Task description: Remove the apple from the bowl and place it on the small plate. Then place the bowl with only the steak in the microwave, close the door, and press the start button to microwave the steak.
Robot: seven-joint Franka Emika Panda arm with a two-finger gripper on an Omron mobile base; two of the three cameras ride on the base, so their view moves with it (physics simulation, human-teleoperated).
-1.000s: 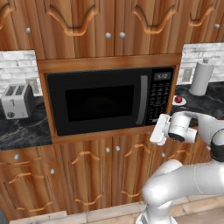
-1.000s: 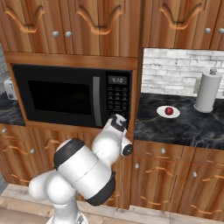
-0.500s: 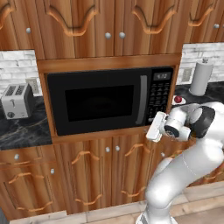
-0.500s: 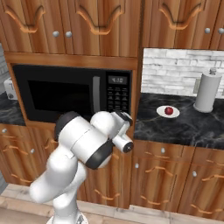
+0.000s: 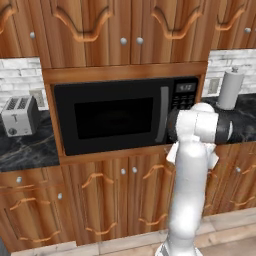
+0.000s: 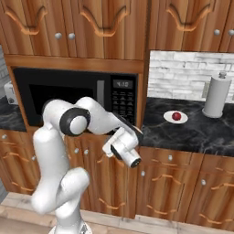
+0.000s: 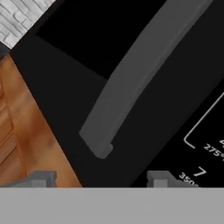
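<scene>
Presently the gripper (image 7: 98,179) sits close against the front of the microwave (image 5: 115,117), its two fingertips (image 7: 41,178) spread apart with nothing between them; the jaws are open and hold nothing. In the hand view the lower end of the grey handle bar (image 7: 131,83) lies just ahead of the tips, with printed keypad markings at one side, so the hand is judged to be stationed at the seam between door and keypad, ready for the start button.

The door (image 5: 110,117) appears shut, flush with the black face. The bowl and steak cannot be made out behind the dark window; they are presumed inside, but this is not confirmed.

The apple (image 6: 176,116) rests on the small plate (image 6: 169,118) on the dark stone counter (image 6: 196,132) to the right of the microwave, well apart from the arm. That part of the task reads as done.

Surroundings: wooden cabinets (image 5: 125,30) above and below the built-in microwave, a pale brick backsplash (image 6: 183,75), a paper towel roll (image 6: 216,96) standing upright near the plate, and a silver toaster (image 5: 19,116) on the counter to the left. The keypad (image 6: 123,103) sits directly above the wrist in the right base view.
</scene>
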